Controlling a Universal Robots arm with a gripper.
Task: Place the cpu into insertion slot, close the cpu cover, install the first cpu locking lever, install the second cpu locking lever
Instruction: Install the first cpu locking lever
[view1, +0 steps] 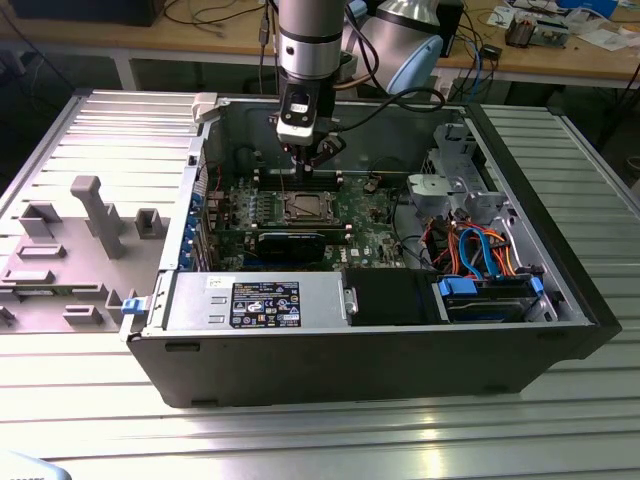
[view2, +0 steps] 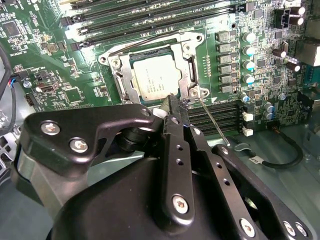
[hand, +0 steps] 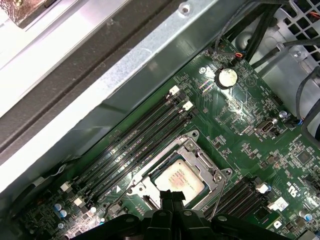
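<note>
The gripper (view2: 173, 102): in both wrist views the fingers are drawn together to a narrow tip, and nothing is seen between them. The tip is held just beside the corner of the insertion slot (view2: 112, 61), where the free locking lever (view2: 212, 122), a thin wire, angles away from the socket. Whether it is touched cannot be told.

The cpu (view2: 159, 77) is seated flat in the insertion slot. In the exterior view it is near the gripper, at 6 o'clock of it. The cpu cover (view2: 187, 62) is laid down over its edges, and the dull metal top is shown through the window. The other locking lever (view2: 150, 42) is laid along the socket edge beside the memory slots (view2: 150, 15). Whether it is hooked cannot be told.

Handling (judged): the cpu is taken to be light, stiff and fragile at its contacts, and fit to be gripped by the edges only. The levers are judged thin, springy and slippery, best taken near the free end.

Containers: the computer case (view1: 300, 370) is open on top. The green circuit board (view1: 370, 235) is held inside, with a grey power supply (view1: 195, 290) at 6 o'clock of it and orange and blue cables (view1: 480, 250) at 3 o'clock.
</note>
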